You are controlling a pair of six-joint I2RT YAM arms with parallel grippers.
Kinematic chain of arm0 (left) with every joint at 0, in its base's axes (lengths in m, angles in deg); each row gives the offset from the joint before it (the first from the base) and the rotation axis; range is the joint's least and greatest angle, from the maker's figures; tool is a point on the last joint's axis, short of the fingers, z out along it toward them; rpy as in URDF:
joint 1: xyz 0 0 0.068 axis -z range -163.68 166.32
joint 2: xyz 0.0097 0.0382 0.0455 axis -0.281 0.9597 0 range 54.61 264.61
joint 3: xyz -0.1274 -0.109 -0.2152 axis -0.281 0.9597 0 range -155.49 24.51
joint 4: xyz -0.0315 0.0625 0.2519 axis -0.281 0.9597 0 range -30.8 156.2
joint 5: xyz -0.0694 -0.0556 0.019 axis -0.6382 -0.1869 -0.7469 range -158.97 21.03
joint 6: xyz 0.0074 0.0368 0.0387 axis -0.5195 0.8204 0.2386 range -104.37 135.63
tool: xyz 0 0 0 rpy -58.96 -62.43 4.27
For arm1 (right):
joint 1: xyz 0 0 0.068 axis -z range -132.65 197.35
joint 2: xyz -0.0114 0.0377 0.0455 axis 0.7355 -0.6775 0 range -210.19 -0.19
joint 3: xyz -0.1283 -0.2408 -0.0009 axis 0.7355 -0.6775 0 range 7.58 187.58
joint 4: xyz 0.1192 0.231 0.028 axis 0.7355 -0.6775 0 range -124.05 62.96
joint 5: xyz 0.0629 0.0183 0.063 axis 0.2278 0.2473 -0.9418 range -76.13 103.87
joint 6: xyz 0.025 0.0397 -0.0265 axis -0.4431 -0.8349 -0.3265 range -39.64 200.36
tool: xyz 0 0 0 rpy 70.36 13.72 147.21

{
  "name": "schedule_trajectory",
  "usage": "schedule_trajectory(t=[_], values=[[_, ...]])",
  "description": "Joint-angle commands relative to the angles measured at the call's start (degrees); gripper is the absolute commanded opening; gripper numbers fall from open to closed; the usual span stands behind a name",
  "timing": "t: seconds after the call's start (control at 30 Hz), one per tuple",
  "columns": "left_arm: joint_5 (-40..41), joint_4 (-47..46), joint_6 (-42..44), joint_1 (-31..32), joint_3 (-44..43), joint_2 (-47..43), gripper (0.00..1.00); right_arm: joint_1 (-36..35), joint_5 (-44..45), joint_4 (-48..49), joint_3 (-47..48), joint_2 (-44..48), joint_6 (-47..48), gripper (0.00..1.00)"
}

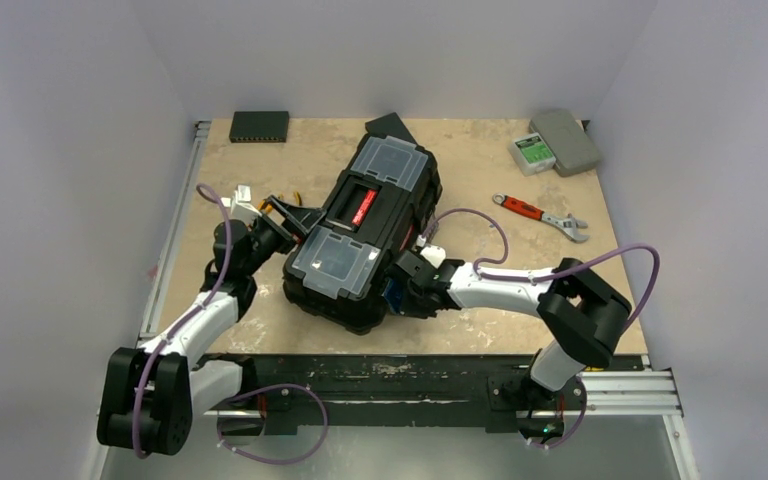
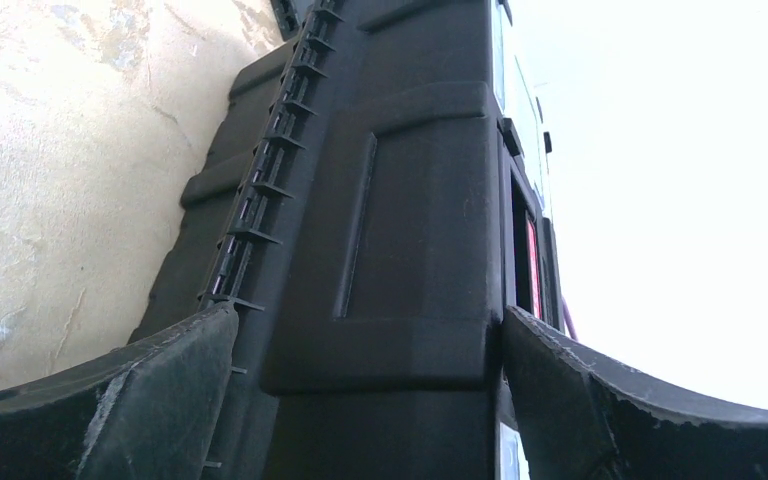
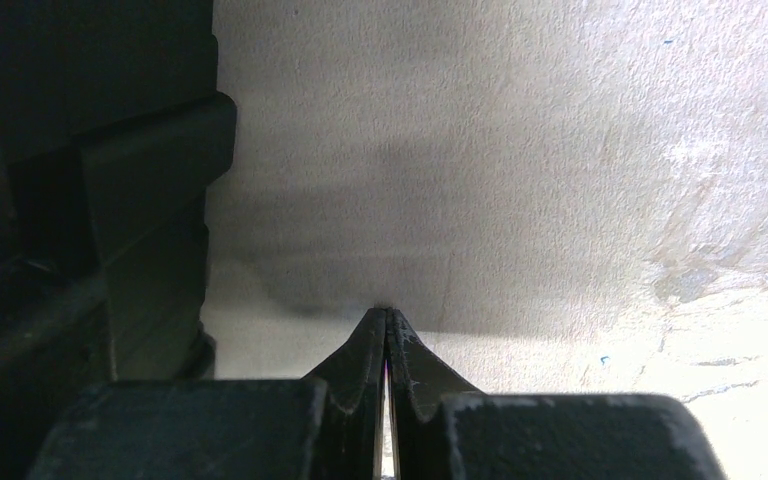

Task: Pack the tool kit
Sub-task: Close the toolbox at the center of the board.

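You had the left gripper (image 1: 293, 222) spread wide astride the toolbox (image 1: 365, 235) at the middle of the table (image 1: 480, 170), probably to steady it; the right gripper (image 3: 387, 316), jaws pressed together, lay empty beside it.

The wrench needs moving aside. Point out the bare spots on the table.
Bare table lies between the toolbox and the grey case, and in front of the flat black device at back left. Crowded beside the toolbox, by the left gripper and right gripper.

A robot lab booth: bare white walls (image 1: 60, 150) enclose a scuffed table (image 1: 470, 160).
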Motion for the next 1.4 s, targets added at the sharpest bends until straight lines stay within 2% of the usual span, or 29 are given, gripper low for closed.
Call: schedule_trajectory(t=[0.0,0.4,0.73,0.9,1.1,1.37], values=[[-2.8,18.3,6.5,6.5,7.9,6.7,0.98,-1.2,-4.7,24.3,4.4,-6.4,0.3,0.00],[-3.7,9.9,3.8,9.3,11.2,12.7,0.98,-1.1,-7.6,32.8,5.2,-11.0,1.9,0.00],[-4.4,4.9,2.0,10.6,12.2,16.4,0.97,-1.1,-8.7,34.7,7.3,-14.2,1.6,0.00],[-3.4,4.7,1.1,12.0,12.7,15.7,0.97,-1.1,-7.8,37.1,7.2,-14.6,0.1,0.00],[-3.1,2.8,0.3,13.2,14.5,16.2,0.97,-1.1,-4.1,46.3,5.0,-14.3,-2.0,0.00],[-2.6,1.8,-0.7,15.1,15.4,16.2,0.97,-1.2,-1.9,46.4,8.8,-14.8,-0.4,0.00]])
